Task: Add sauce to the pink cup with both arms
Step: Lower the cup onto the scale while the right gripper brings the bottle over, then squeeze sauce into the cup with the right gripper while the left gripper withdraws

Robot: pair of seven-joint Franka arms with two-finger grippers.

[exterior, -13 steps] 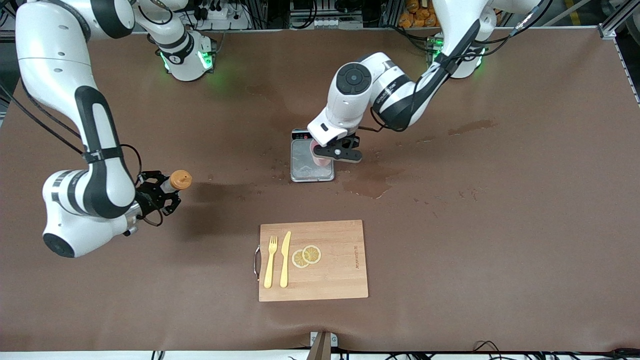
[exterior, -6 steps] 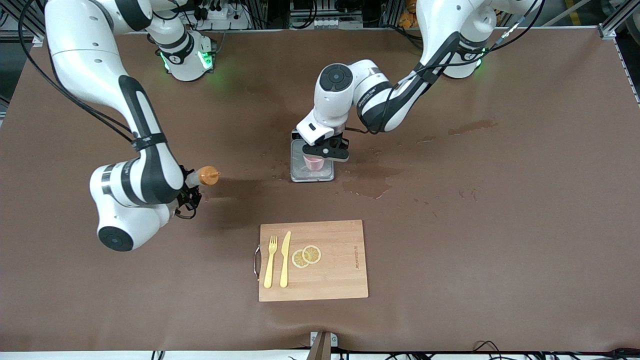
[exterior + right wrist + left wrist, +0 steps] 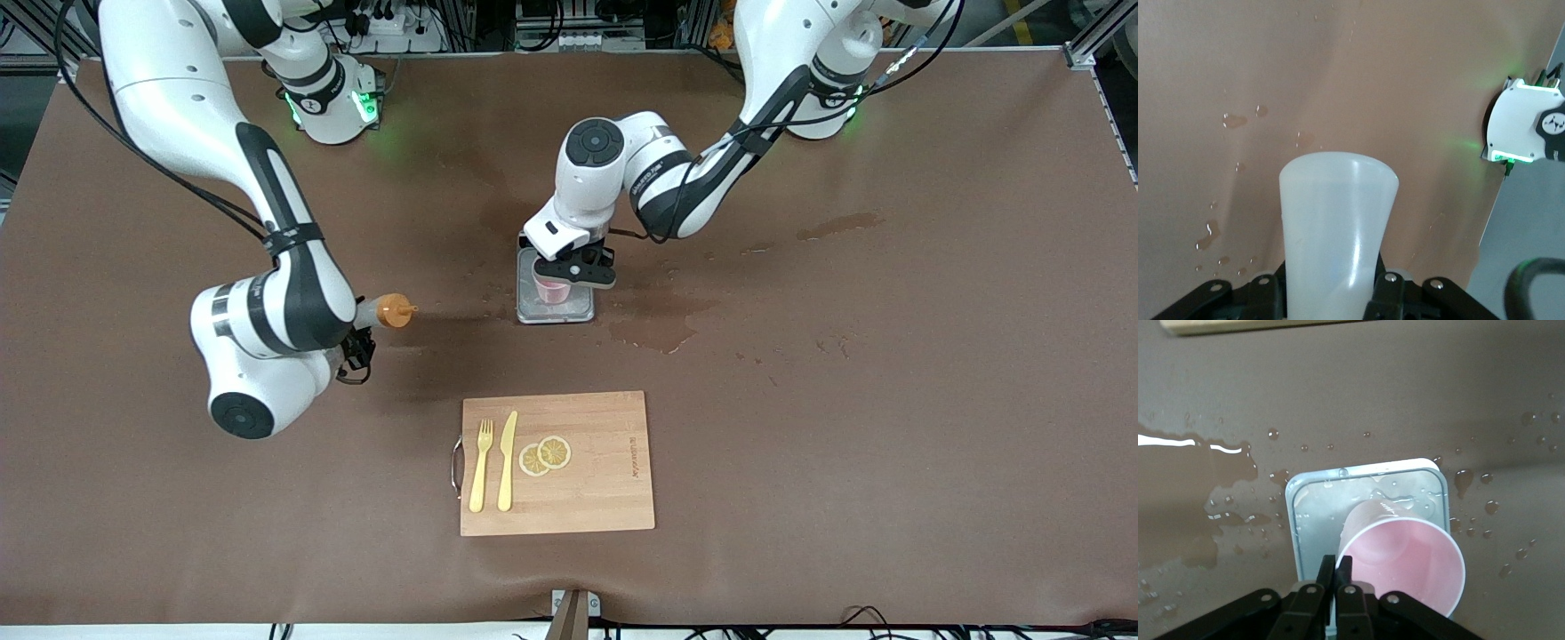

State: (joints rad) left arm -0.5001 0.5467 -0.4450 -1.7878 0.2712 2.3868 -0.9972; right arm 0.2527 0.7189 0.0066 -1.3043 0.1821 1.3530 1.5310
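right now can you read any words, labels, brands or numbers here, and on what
Cutting board: a line of print runs along one end, too small to read.
Left arm: lettering on the white link, too blurred to read.
Scale: nothing readable.
Pink cup, pinched at its rim by the left end effector: plain.
Sauce, in the right end effector: no label shows.
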